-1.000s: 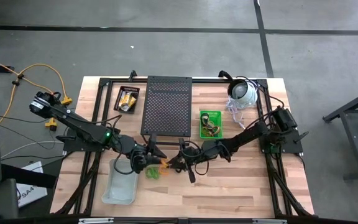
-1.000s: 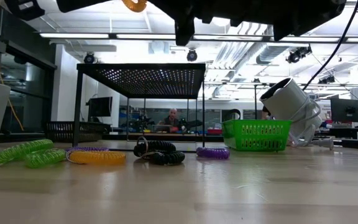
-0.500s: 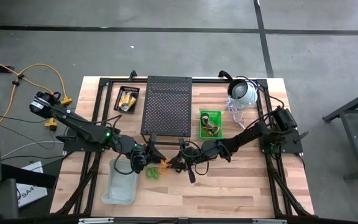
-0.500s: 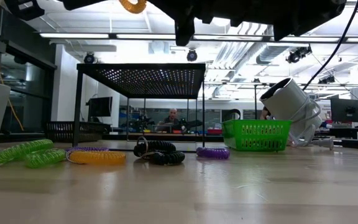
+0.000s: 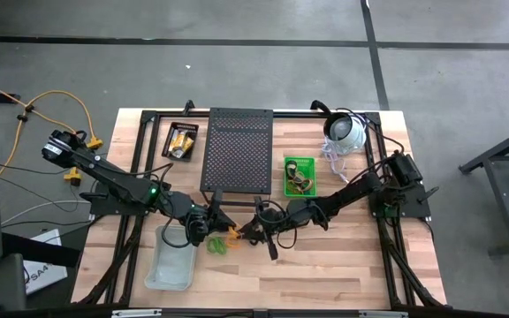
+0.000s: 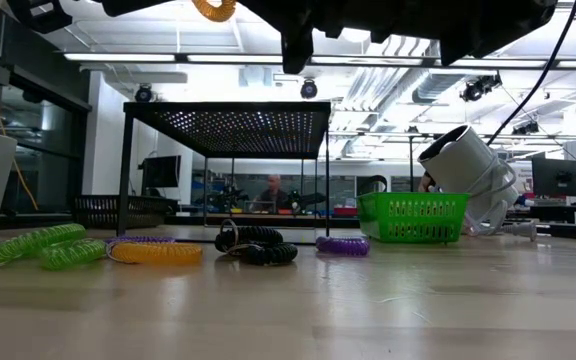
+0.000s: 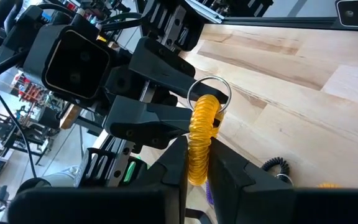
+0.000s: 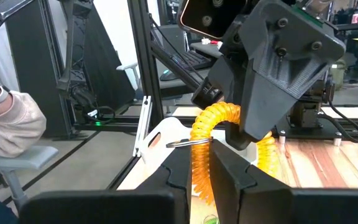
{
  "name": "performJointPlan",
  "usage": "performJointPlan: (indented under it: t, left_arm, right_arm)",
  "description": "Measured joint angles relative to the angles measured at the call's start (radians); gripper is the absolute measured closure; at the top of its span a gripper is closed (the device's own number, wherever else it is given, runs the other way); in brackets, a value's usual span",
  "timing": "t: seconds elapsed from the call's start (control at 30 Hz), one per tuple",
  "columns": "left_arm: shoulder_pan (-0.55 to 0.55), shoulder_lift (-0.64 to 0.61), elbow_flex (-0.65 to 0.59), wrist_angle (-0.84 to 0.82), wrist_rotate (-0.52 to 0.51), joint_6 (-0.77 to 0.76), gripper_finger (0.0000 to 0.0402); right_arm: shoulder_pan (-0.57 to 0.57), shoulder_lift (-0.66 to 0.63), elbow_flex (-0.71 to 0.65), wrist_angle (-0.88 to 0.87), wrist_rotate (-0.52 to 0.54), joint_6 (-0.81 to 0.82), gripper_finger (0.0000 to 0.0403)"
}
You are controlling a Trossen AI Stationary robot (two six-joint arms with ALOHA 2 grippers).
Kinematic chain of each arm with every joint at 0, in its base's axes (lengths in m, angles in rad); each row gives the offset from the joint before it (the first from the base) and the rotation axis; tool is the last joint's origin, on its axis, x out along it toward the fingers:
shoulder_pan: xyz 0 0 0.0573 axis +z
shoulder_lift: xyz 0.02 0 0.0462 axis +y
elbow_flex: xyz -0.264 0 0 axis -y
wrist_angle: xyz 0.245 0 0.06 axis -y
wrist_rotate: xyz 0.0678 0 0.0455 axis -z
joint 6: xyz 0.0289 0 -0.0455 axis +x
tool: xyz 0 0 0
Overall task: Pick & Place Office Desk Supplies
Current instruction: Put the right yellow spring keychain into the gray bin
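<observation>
Both grippers meet above the middle of the counter, each closed on the same orange coil loop. In the left wrist view the left gripper pinches the lower part of the coil between its two dark fingers, while the right gripper clamps the upper end, beside the metal key ring fixed there. The right wrist view gives the counterpart: the right gripper holds one leg of the coil, and the left gripper grips the coil where it arches over.

Position: the orange coil loop is clear of the counter, suspended between the two grippers; in the low view only a curved piece of it shows at the top edge, well above the items lying below. In the high view it appears as a small orange spot between the gripper tips.

Orientation: in the left wrist view the coil's long axis runs straight out from the left gripper's fingers towards the right gripper; in the right wrist view it bends into an arch.

On the counter lie green coils, a yellow coil, black coils and a purple coil. A green basket stands just beside the black mesh stand.
</observation>
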Motion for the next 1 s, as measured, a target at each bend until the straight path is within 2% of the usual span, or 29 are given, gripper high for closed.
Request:
performJointPlan:
  t: [0.43,0.8,1.0]
  left_arm:
    - [0.000,0.000,0.000,0.001,0.000,0.000,0.0364]
    - [0.000,0.000,0.000,0.002,0.000,0.000,0.0364]
    - [-0.012,0.000,0.000,0.001,-0.002,0.000,0.0364]
  right_arm:
    - [0.000,0.000,0.000,-0.011,0.000,0.009,0.0326]
    - [0.001,0.000,0.000,-0.020,0.000,0.012,0.0258]
    - [0.004,0.000,0.000,-0.063,0.000,0.013,0.0245]
